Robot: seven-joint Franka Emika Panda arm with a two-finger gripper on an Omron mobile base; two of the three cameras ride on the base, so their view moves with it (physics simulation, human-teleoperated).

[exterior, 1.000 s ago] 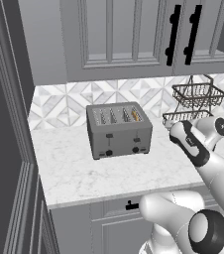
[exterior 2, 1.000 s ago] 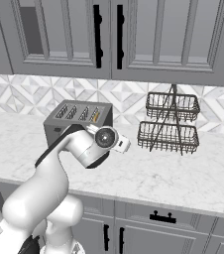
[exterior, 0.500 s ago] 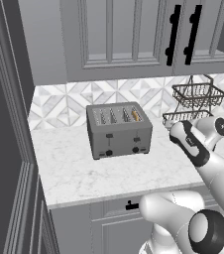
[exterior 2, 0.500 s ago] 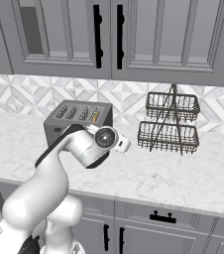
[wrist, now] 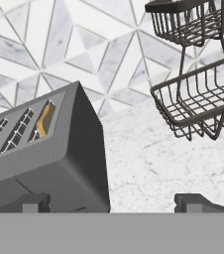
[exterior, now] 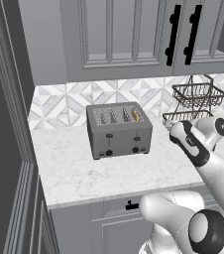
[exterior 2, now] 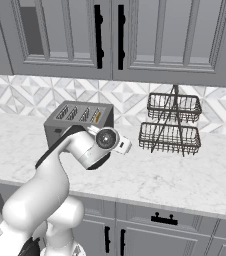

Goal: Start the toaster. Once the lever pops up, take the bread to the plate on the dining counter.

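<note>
Toaster (exterior: 119, 130) sits toward the back of the counter (exterior: 134, 173), near the tiled wall, front face toward the counter's front edge. Bread (exterior: 135, 115) is down in the rightmost slot, only its top edge showing.

Gripper (wrist: 113, 203) is empty, fingers spread wide, off the toaster's right end and apart from it. In the hand view the toaster's end panel sits between the two fingertips (wrist: 34, 202), leaning toward the left one.

Key relation: the lever (exterior: 138, 139) is on the front face (right-hand tab, track running vertically, tab looks to be at the top of it), so it's around the corner from where the fingers point. My read: the hand has to come round toward the counter's front edge, then push straight down along the track.

Wire basket rack (exterior 2: 170, 125) stands well clear on the right.
</note>
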